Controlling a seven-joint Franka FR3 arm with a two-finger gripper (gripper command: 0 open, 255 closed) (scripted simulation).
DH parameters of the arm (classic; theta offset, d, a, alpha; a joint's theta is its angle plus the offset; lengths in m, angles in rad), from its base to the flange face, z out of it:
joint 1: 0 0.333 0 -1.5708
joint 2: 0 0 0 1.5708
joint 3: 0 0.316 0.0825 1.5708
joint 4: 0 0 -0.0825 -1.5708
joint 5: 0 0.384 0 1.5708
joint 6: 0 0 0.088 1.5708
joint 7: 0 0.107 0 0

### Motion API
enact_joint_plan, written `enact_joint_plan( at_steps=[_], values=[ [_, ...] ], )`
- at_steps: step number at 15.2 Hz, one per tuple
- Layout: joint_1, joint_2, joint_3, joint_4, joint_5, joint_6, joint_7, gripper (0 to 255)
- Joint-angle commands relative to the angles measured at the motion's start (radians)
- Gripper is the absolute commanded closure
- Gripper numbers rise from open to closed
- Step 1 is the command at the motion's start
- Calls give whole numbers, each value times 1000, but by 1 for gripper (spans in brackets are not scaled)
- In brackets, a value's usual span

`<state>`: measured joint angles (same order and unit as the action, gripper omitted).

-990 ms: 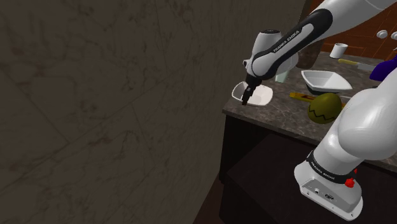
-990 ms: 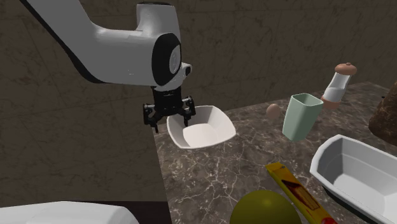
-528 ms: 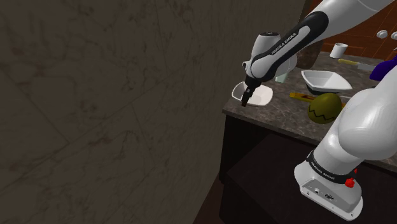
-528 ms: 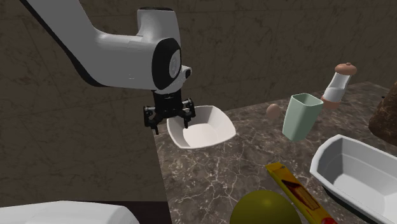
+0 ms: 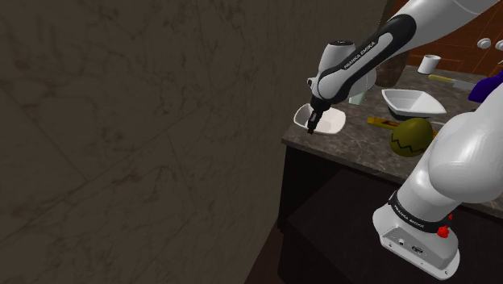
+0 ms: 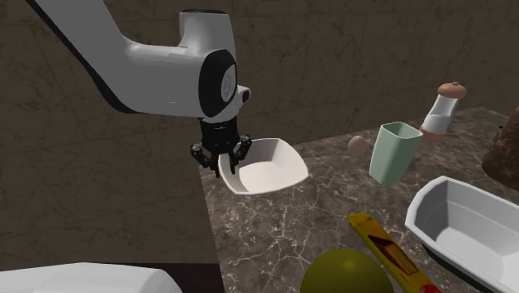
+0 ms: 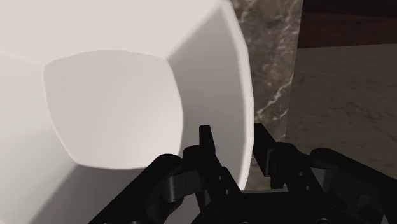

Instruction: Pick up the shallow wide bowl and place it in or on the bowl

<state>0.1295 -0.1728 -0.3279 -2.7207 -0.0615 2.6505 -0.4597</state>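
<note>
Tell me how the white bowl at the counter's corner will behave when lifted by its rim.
Likely rigid: the white bowl shows thin, crisp walls with no sag where the end effector pinches one rim. Gripped off-centre, it may tilt down on lifting. Its smooth sloped wall could slip in that pinch; empty and shallow, it is probably light.

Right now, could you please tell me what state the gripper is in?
Gripper: closed on the rim of the shallow white bowl, with one finger inside its wall and one outside.

marbled counter (image 6: pixel 274 220): small bowl (image 6: pixel 264 171), long bowl (image 6: pixel 466 225), cup (image 6: pixel 392 152)
</note>
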Motion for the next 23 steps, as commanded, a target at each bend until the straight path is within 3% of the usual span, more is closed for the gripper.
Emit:
enact_joint_plan(
  at_steps=[1, 3, 23],
  values=[
    [0, 0, 0, 0, 0, 0, 0, 255],
    [0, 0, 0, -1, 0, 0, 0, 255],
    [-30, -236, 45, 106, -58, -339, 53, 255]
  ],
)
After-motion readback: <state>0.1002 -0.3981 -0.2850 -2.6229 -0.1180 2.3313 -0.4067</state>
